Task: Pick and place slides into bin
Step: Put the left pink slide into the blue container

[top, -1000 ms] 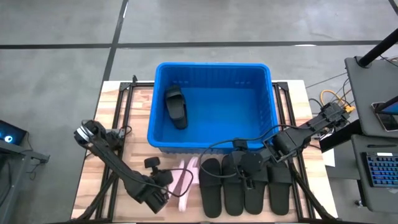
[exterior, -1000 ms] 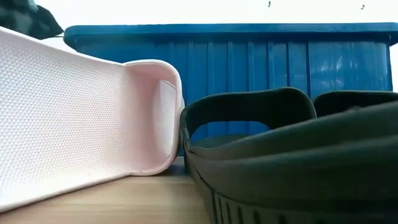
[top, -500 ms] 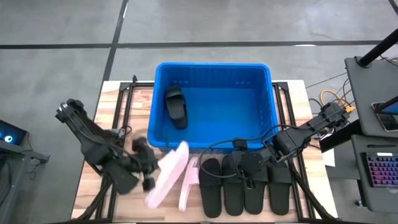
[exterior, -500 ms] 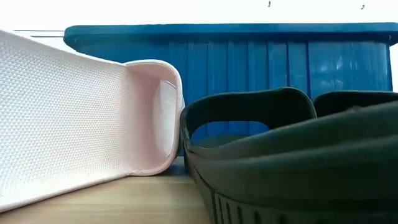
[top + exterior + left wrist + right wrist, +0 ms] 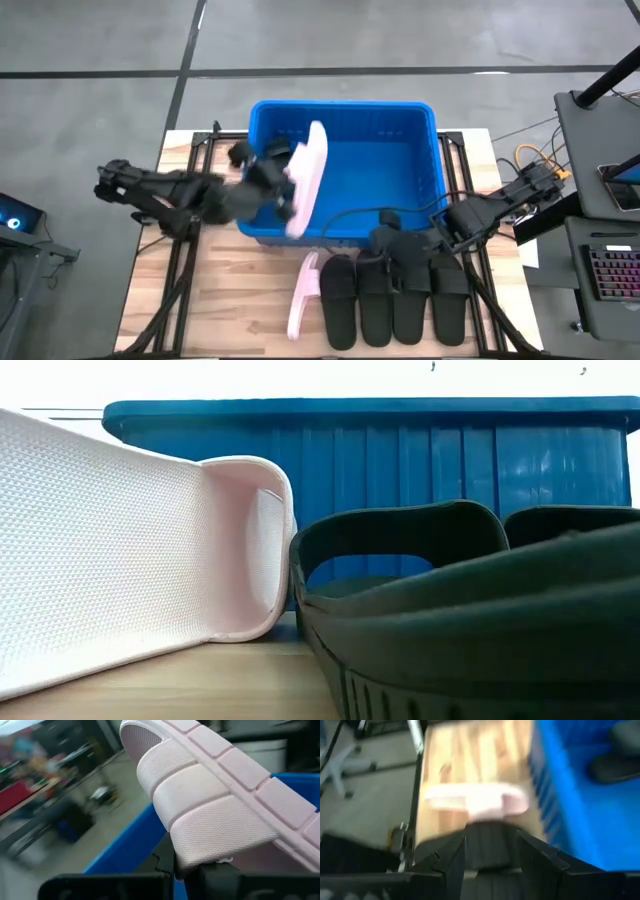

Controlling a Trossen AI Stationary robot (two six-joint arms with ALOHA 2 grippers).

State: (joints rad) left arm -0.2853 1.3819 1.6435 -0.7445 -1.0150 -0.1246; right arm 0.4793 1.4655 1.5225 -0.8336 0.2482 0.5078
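Holding a pale pink foam slide (image 5: pixel 307 180) clamped by its strap, the left gripper (image 5: pixel 272 186) hangs over the left end of the large bright blue ribbed plastic bin (image 5: pixel 425 110), where a matte black slide (image 5: pixel 615 765) already lies. Judged roughly a quarter done: the second pink slide (image 5: pixel 302 295) and four black slides (image 5: pixel 392 300) remain along the table's near edge. The right gripper (image 5: pixel 398 243) closes on one black slide's strap there.

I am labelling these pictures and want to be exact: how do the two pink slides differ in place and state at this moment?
The held pink slide is gripped by the left gripper above the blue bin; the other pink slide lies on the table, free, beside the black slides. Both have the same pale pink colour.
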